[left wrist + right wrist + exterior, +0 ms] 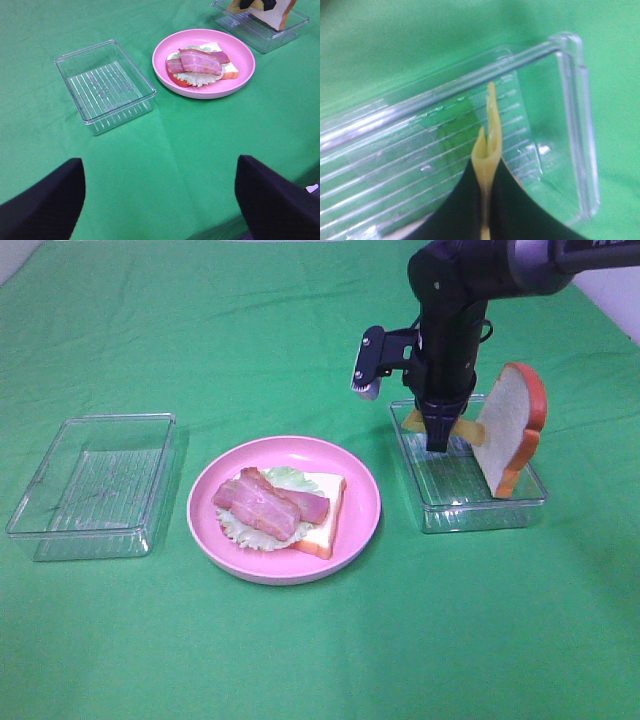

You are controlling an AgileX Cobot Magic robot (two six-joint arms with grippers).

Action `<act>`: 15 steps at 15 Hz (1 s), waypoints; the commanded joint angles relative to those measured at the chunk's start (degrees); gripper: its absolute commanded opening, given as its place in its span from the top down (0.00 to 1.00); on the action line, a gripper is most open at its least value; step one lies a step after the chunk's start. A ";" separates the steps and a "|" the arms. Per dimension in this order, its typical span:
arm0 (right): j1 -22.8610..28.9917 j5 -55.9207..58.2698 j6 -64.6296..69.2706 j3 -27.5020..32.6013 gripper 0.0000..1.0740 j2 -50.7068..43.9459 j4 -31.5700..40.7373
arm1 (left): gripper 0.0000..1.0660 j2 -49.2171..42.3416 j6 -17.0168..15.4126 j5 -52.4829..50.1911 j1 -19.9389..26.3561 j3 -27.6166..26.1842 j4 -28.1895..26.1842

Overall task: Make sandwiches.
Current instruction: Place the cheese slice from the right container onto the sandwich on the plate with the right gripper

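Nearest: left fingers [45, 205], black, spread wide w/ nothing btwn them, hanging over the near part of the green cloth counter [320, 660], well back from everything else. Not seen in the high view.

Mid counter: round pink plastic plate [372, 510]. On it the part-built sandwich:
- white toy bread slice [328, 502] w/ orange-brown crust, lying flat
- pale green frilly lettuce leaf [250, 535] on top of it, sticking out past the bread on the left in the high view
- reddish-pink bacon strips [268, 505] crossed one over the other on the lettuce

Stack sits approx centre of plate.

Left of plate, near but apart: clear rectangular plastic box [95, 485] w/ ribbed floor.

Further back, right of plate: second clear plastic box [455, 490], also ribbed, near the plate, not touching it. Right arm comes down from above into it. Right fingers [455, 210] are pinched narrow on a thin yellow cheese square [490, 125], held on edge. Cheese pokes out past the fingertips over the box floor, near one long wall. Can't tell if it touches the floor. In the high view, yellow corners show either side of the fingers.

Right end of same box: second white bread slice [505, 425] w/ orange-brown crust, standing on edge, top well above the box rim, just beside the cheese. Contact btwn them not clear.
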 commanded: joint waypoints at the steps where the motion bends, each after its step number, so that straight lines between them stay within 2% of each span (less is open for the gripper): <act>1: -0.11 1.83 1.15 0.11 1.00 -4.93 6.76 | 0.27 -1.38 0.06 -0.52 -0.29 0.11 0.00; 3: -0.06 4.01 1.15 0.11 1.00 -8.14 13.98 | 0.27 -1.38 0.06 -0.52 -0.29 0.11 0.00; 4: -0.06 6.19 1.15 0.11 1.00 -9.63 19.37 | 0.27 -1.38 0.06 -0.52 -0.29 0.11 0.00; 5: -0.06 10.60 1.15 0.11 1.00 -11.06 28.59 | 0.27 -1.38 0.06 -0.52 -0.29 0.11 0.00; 7: 0.86 12.15 0.97 0.11 1.00 -11.06 36.04 | 0.27 -1.38 0.06 -0.52 -0.29 0.11 0.00; 8: 1.49 12.03 0.63 0.11 1.00 -11.06 36.84 | 0.27 -1.38 0.06 -0.52 -0.29 0.11 0.00; 11: 7.68 7.73 -1.66 0.11 1.00 -10.94 36.55 | 0.27 -1.38 0.06 -0.52 -0.29 0.11 0.00; 13: 11.46 4.93 -1.66 0.11 1.00 -9.45 34.32 | 0.27 -1.38 0.06 -0.52 -0.29 0.11 0.00; 14: 13.58 3.44 -1.60 0.11 0.97 -7.33 31.28 | 0.27 -1.38 0.06 -0.52 -0.29 0.11 0.00; 15: 14.61 2.41 -1.38 0.11 0.89 -5.61 29.68 | 0.27 -1.38 0.06 -0.52 -0.29 0.11 0.00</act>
